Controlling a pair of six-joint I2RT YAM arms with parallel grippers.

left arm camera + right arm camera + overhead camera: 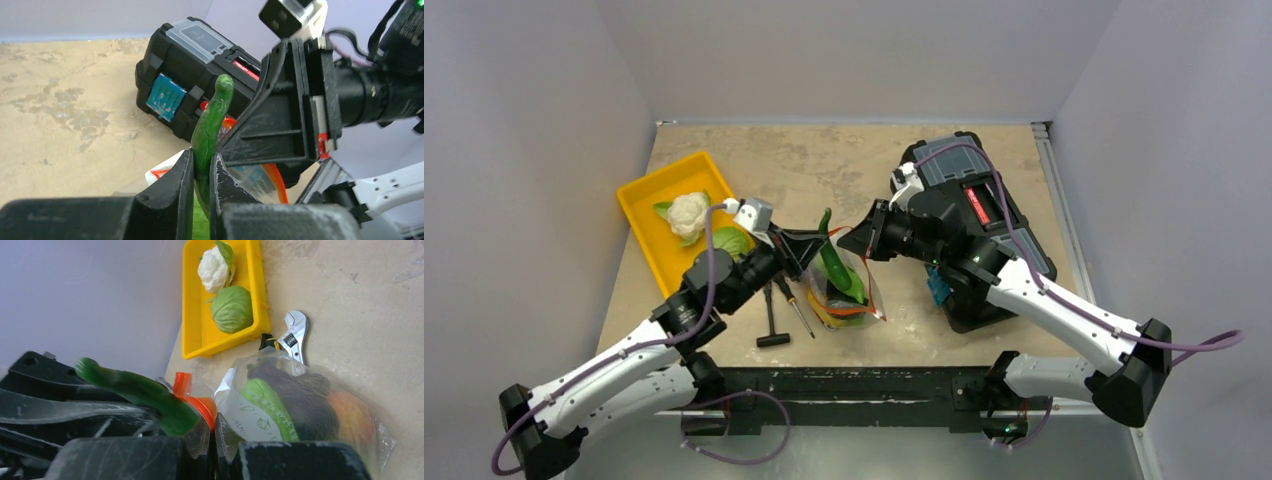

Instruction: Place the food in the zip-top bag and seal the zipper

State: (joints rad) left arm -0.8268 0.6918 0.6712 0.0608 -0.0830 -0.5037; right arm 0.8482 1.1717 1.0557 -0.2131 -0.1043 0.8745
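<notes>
Left tool (202, 172) pinches the long green piece (214, 115), its lower end inside the zip-top bag (300, 405) on the worktop (844, 160); right tool (212, 437) seems clamped on the rim by the zipper (192, 399). I'd push straight down, letting go once it clears the mouth.

Crinkly clear plastic zip-top bag (382, 432), glossy yellow plastic tray (194, 320), shiny metal wrench (296, 335)

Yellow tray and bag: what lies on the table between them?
A silver wrench lies between tray and bag in the right wrist view; the top view shows a screwdriver and a T-handle tool there too.
</notes>
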